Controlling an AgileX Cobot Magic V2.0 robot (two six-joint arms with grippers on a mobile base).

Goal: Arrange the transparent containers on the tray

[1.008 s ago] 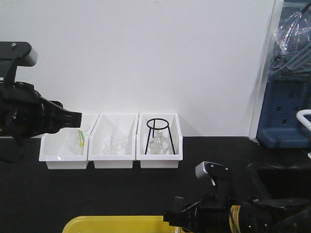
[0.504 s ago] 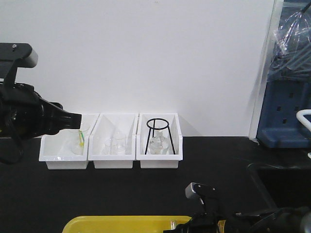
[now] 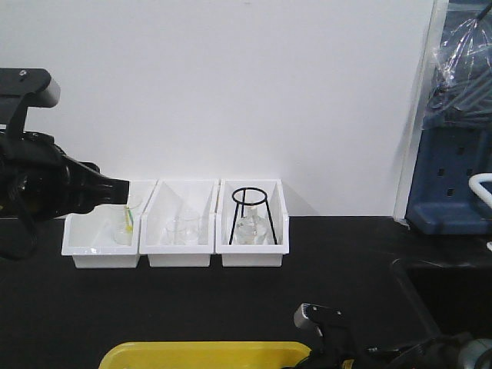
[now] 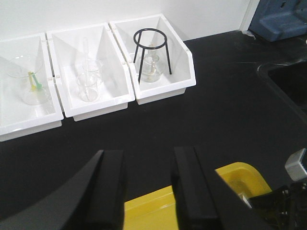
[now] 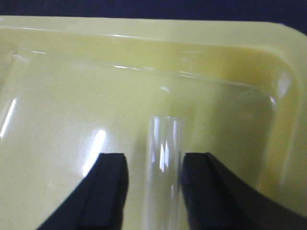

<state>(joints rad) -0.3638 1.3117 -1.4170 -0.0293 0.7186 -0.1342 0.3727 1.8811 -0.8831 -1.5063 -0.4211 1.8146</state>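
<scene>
A clear glass tube [image 5: 165,143] lies lengthwise on the floor of the yellow tray [image 5: 144,28], open rim pointing away, in the right wrist view. My right gripper [image 5: 154,158] is low over the tray and straddles the tube. It is open: yellow shows between the left finger and the glass. My left gripper [image 4: 148,153] hangs open and empty above the black table, just behind the tray's far rim [image 4: 240,175]. Another slender tube [image 4: 86,50] leans in the middle white bin [image 4: 112,62]. The front view shows only the tray's back edge [image 3: 200,352].
Three white bins stand in a row against the wall. The left one [image 4: 9,122] holds a beaker, the middle one small beakers, and the right one [image 4: 184,62] a black tripod ring over a flask. A sink recess [image 4: 292,76] lies at the right.
My right arm has sunk lower over the tray and mostly dropped below the front view's bottom edge. The left arm has stayed put.
</scene>
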